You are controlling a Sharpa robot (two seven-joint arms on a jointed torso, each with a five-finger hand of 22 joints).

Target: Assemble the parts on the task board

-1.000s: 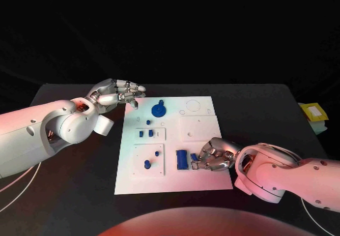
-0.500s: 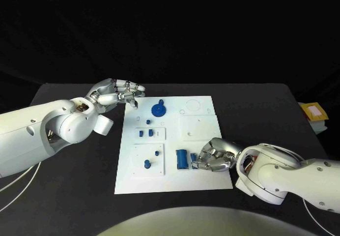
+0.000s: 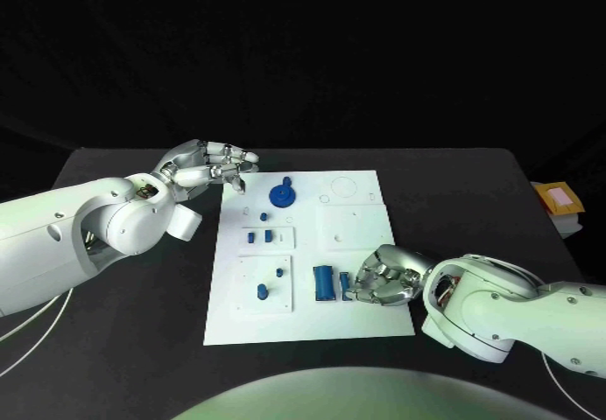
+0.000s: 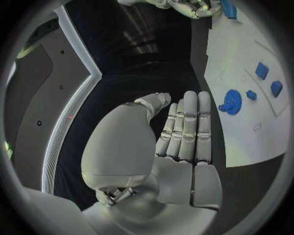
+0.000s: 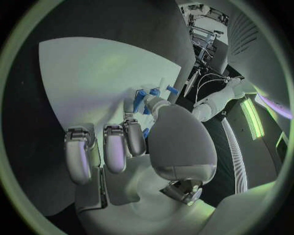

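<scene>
My right hand [image 3: 385, 278] hovers over the board [image 3: 360, 324], fingers curled beside a blue part [image 3: 325, 283]; grasp unclear. My left hand [image 3: 206, 164] is open, empty, at the board's far corner.

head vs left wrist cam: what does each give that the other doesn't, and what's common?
Head view alone: the whole task board outline, the long blue block next to the right hand, and the two small blue pieces in the near-left inset.

Left wrist view alone: the left hand's palm side, fingers straight and side by side, holding nothing.

Both: the blue gear near the board's far end, small blue blocks beside it, the left hand off the board's far-left corner, and the right hand.
</scene>
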